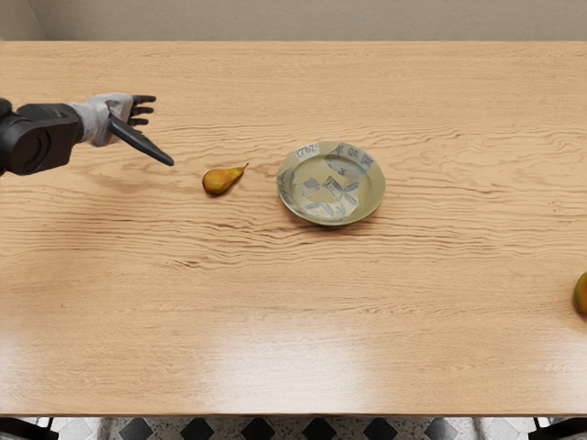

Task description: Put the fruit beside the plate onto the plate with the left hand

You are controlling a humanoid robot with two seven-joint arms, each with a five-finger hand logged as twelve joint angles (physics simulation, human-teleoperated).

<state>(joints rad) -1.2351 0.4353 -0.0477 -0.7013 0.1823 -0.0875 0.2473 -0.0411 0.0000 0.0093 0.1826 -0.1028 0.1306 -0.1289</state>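
- The grey and black left hand [122,115] hovers over the far left part of the light wooden table [275,312]. Its fingers are loosely spread, the thumb stretches rightward, and it holds nothing.
- The small yellow-brown pear [220,181] lies on the table right of the hand, apart from it, with its stem towards the plate.
- The round pale green patterned plate [371,188] sits near the pear's right, not touching it.
- A greenish-red fruit [581,295] is cut off by the right edge, nearer.

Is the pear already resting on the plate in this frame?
No, the pear lies on the wooden table just left of the plate, clear of its rim.
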